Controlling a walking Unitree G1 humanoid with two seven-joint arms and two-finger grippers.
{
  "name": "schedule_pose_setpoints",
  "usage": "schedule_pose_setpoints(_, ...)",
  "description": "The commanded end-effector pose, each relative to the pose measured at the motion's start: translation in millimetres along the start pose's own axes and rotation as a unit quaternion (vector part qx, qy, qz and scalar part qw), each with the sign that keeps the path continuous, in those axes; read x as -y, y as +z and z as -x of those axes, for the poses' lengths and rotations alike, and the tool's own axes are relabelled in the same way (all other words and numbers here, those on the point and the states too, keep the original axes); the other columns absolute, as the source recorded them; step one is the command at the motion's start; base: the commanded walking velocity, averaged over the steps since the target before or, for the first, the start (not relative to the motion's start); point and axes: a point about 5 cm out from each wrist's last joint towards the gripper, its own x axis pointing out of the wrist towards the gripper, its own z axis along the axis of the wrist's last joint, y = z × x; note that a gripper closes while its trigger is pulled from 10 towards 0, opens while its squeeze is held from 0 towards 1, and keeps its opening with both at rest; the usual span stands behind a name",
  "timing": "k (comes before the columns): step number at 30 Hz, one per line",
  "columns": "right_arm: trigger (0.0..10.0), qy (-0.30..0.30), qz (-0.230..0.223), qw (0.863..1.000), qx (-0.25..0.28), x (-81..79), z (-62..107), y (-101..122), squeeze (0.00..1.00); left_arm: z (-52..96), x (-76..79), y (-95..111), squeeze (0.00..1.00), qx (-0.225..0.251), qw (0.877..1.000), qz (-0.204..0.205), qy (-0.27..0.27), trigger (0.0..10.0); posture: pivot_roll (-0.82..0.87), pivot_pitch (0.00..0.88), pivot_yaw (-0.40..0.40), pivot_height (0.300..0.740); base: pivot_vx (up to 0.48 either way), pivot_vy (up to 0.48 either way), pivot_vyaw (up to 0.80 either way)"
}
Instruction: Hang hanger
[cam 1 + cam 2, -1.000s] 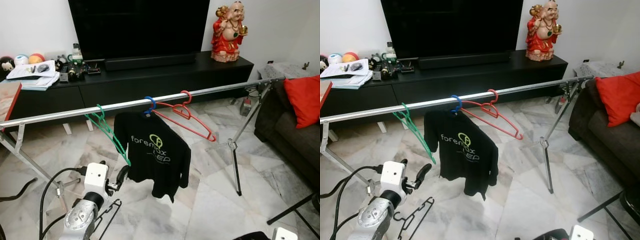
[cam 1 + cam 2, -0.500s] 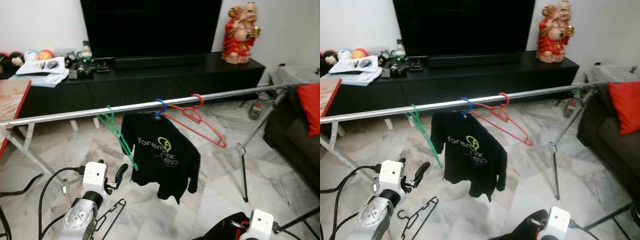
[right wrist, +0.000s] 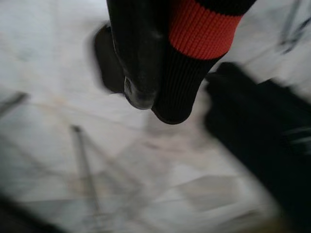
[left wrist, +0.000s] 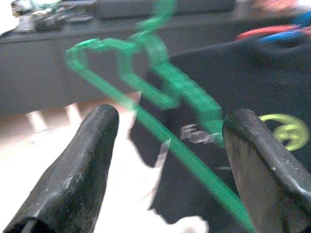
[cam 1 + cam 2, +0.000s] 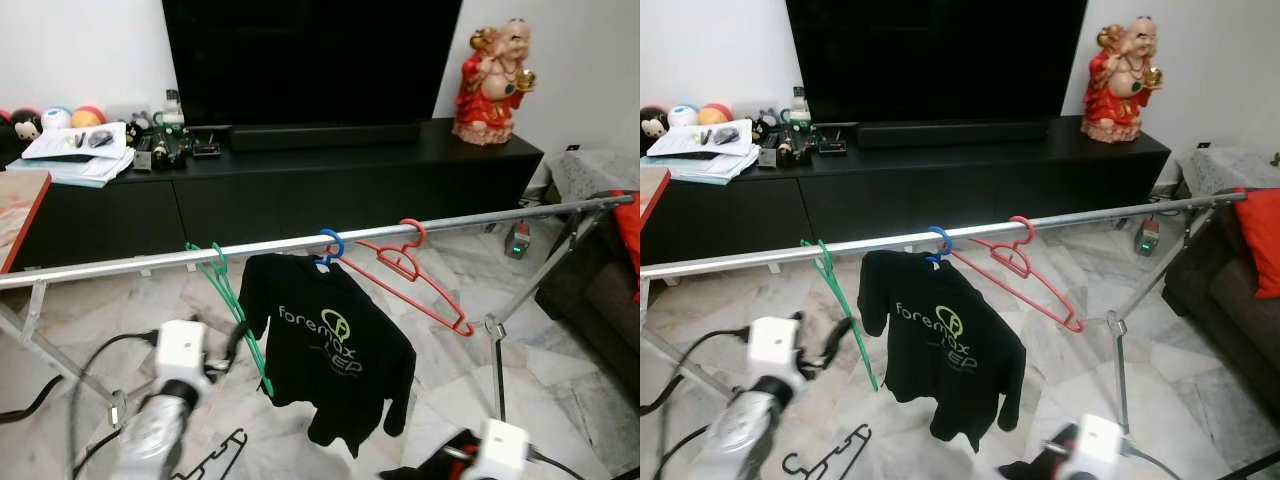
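A silver rail (image 5: pixel 140 262) crosses the room at chest height. On it hang a green hanger (image 5: pixel 228 292), a blue hanger (image 5: pixel 328 243) carrying a black T-shirt (image 5: pixel 335 350), and a red hanger (image 5: pixel 420 278). A black hanger (image 5: pixel 212 457) lies on the floor below. My left gripper (image 4: pixel 165 145) is open, just short of the green hanger (image 4: pixel 160 87), which runs across the gap beyond its fingertips. Low at the front, my right gripper (image 3: pixel 155 97) is shut on a black cloth with a red band (image 3: pixel 199 29).
A black TV console (image 5: pixel 300 185) with a large TV stands behind the rail, papers (image 5: pixel 75 150) at its left end and a red statue (image 5: pixel 497 72) at its right. The rail's stand leg (image 5: pixel 497 355) and a dark sofa with a red cushion (image 5: pixel 1265 235) are on the right.
My left gripper has moved at about the same height near the green hanger. My right arm has come further into view at the bottom with the cloth. The camera has shifted.
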Motion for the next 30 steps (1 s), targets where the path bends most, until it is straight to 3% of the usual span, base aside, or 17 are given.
schedule_pose_setpoints(1,10.0,-0.016,0.005,1.000,0.003,8.8,-0.4,1.9,0.00,-0.8,7.2,3.9,0.00,0.010,1.000,0.010,-0.010,10.0,0.11,0.000,-0.014,0.740,0.000,0.000,0.00)
schedule_pose_setpoints(7,10.0,-0.018,0.007,1.000,-0.002,13.5,-2.0,4.2,0.00,0.6,9.1,2.3,0.00,0.000,1.000,0.010,-0.020,10.0,0.11,0.000,-0.014,0.740,0.000,0.000,0.00)
schedule_pose_setpoints(18,10.0,-0.019,0.010,1.000,-0.017,15.3,-1.5,0.5,0.00,-7.0,17.0,18.1,0.00,-0.005,0.998,0.015,-0.057,10.0,0.11,0.000,-0.009,0.740,0.000,0.000,0.00)
schedule_pose_setpoints(23,10.0,-0.019,0.011,1.000,-0.022,15.2,-1.4,-0.5,0.00,-21.9,25.3,24.2,0.00,-0.032,0.997,-0.005,-0.065,10.0,0.10,0.000,-0.006,0.740,0.000,0.000,0.00)
schedule_pose_setpoints(30,10.0,-0.021,0.010,0.999,-0.024,12.0,-1.5,-0.9,0.00,-46.0,24.4,28.7,0.00,-0.070,0.997,-0.016,-0.022,10.0,0.08,0.000,0.002,0.740,0.000,0.000,0.00)
